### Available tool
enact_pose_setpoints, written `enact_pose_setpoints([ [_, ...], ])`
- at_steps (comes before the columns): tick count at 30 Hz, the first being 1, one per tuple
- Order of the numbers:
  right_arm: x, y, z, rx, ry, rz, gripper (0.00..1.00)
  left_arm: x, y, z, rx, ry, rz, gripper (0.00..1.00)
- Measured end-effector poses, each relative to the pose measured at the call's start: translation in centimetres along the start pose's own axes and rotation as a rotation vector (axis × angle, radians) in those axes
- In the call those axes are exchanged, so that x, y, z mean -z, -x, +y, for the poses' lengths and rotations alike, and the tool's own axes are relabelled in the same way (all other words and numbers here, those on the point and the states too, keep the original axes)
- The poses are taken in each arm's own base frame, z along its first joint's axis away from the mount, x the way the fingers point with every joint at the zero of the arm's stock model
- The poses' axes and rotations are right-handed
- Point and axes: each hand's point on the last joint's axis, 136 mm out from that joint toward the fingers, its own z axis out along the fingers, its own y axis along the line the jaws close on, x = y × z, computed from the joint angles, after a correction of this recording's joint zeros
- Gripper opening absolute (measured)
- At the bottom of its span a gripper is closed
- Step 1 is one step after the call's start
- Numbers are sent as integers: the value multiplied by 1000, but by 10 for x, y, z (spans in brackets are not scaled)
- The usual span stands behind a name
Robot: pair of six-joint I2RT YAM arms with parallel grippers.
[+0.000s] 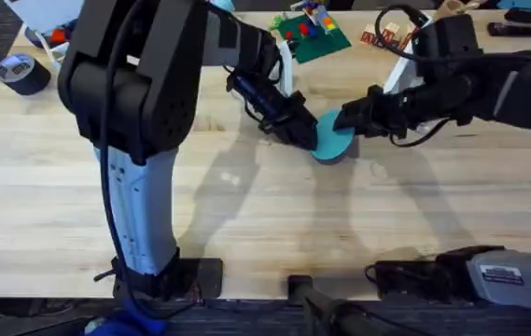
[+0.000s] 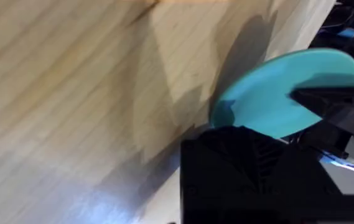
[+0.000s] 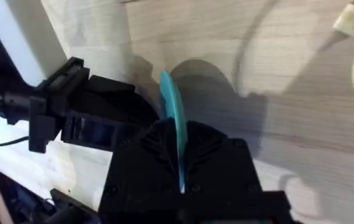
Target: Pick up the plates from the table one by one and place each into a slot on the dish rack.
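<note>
From overhead I am seeing the teal plate (image 1: 333,140) tilted above the desk (image 1: 246,215), with my left claw (image 1: 304,133) and right claw (image 1: 346,119) both pinching it from opposite sides. My left wrist camera is showing the plate (image 2: 276,93) clamped. My right wrist camera is showing the plate (image 3: 173,118) edge-on, gripped between that claw's fingers.

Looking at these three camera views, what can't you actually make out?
- Dish rack: overhead, mostly hidden behind the left arm, so its slots can't be counted.
- Teal plate: overhead, its left edge is covered by the left gripper.
- Right gripper: right wrist, the plate shows edge-on between its fingers; the plate's faces are unseen.
</note>
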Motion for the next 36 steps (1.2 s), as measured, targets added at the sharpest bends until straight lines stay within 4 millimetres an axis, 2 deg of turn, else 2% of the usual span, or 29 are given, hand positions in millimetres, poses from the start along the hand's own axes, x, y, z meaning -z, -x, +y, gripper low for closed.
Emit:
enact_pose_setpoints([
  [7, 0, 0, 0, -1, 2, 0, 29, 3, -1, 0, 15, 17, 6, 41],
  [8, 0, 0, 1, -3, 2, 1, 31, 20, 0, -2, 4, 133, 1, 41],
  [11, 0, 0, 1, -3, 2, 1, 31, 42, 5, -13, -29, 208, -34, 41],
  [17, 3, 5, 5, 5, -1, -9, 31, 105, 16, -39, -101, 378, -168, 41],
  [21, 12, 18, 13, 23, 0, -53, 31, 146, 7, -41, -69, 519, -213, 41],
  [26, 37, 42, 37, 70, 42, -145, 32, 202, -8, -39, -24, 737, -256, 41],
  [27, 42, 46, 42, 79, 51, -163, 32, 212, -11, -39, -19, 780, -265, 72],
  [28, 47, 50, 46, 86, 58, -177, 32, 221, -14, -39, -11, 820, -271, 152],
  [29, 51, 53, 49, 93, 64, -190, 32, 231, -17, -40, -8, 868, -278, 307],
  [32, 59, 58, 57, 107, 77, -216, 32, 251, -23, -38, -1, 971, -296, 582],
  [33, 61, 60, 59, 112, 80, -223, 32, 255, -24, -37, 1, 995, -297, 652],
  [35, 64, 63, 61, 116, 82, -232, 32, 262, -26, -33, 7, 1038, -296, 901],
  [36, 65, 64, 62, 118, 83, -236, 32, 264, -26, -32, 15, 1049, -299, 967],
])
